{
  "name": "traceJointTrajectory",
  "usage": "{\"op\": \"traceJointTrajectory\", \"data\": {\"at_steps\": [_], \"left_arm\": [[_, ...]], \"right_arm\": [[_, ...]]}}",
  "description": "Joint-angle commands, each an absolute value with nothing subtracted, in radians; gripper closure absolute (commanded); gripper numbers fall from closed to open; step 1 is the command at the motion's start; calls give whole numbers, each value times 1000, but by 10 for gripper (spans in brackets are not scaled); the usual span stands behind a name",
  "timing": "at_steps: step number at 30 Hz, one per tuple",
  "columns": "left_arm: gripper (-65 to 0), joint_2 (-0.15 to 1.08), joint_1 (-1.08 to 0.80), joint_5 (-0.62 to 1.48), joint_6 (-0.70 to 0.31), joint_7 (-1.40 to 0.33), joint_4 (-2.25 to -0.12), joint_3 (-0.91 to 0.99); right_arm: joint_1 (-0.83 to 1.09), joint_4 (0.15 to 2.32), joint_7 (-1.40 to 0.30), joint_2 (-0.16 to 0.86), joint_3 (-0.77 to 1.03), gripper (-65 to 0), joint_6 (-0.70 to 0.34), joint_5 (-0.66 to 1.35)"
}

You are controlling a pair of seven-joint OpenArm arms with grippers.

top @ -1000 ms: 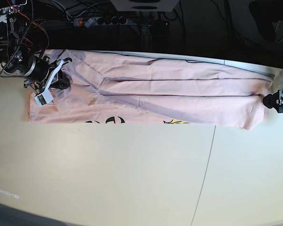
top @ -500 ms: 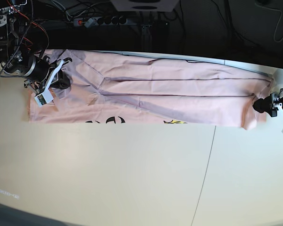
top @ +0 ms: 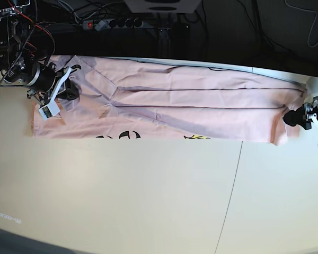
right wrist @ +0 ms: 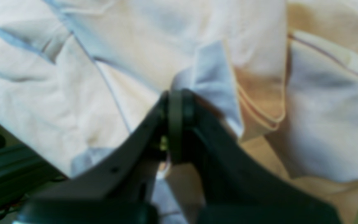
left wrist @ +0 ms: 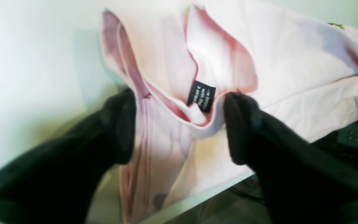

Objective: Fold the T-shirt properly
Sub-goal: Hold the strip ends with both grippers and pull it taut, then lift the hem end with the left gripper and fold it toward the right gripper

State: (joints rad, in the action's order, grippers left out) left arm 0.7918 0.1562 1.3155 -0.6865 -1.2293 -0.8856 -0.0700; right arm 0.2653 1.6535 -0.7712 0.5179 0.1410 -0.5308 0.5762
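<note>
The left tool (left wrist: 179,124) is seen with its black jaws spread around the collar of the pale pink cotton T-shirt (top: 164,106), not yet clamped. The right tool (right wrist: 177,105) is pinched shut on a fold at the opposite end. The T-shirt is stretched along the far edge of the white desk (top: 148,201). If only one layer were caught, the fold could be skewed. No containers are seen.

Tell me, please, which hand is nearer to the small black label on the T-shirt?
Left. The left hand straddles the collar, the black label just beyond its fingertips; the right hand is at the T-shirt's opposite end.
</note>
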Motion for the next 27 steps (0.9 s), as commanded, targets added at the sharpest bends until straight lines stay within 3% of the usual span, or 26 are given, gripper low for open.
{"op": "traceJointTrajectory", "data": {"at_steps": [1, 3, 6, 27], "left_arm": [[-295, 795, 136, 1261, -698, -1283, -883, -78], [-144, 795, 129, 1260, -698, -1271, -883, -78], [0, 795, 127, 1255, -698, -1225, -883, -78], [0, 801, 227, 1139, -698, -1194, -884, -38]], "right_arm": [[256, 1663, -767, 535, 148, 0, -614, 584], [256, 1663, -767, 534, 148, 0, -614, 585], [256, 1663, -767, 534, 148, 0, -614, 588], [175, 1670, -760, 535, 149, 0, -614, 701]]}}
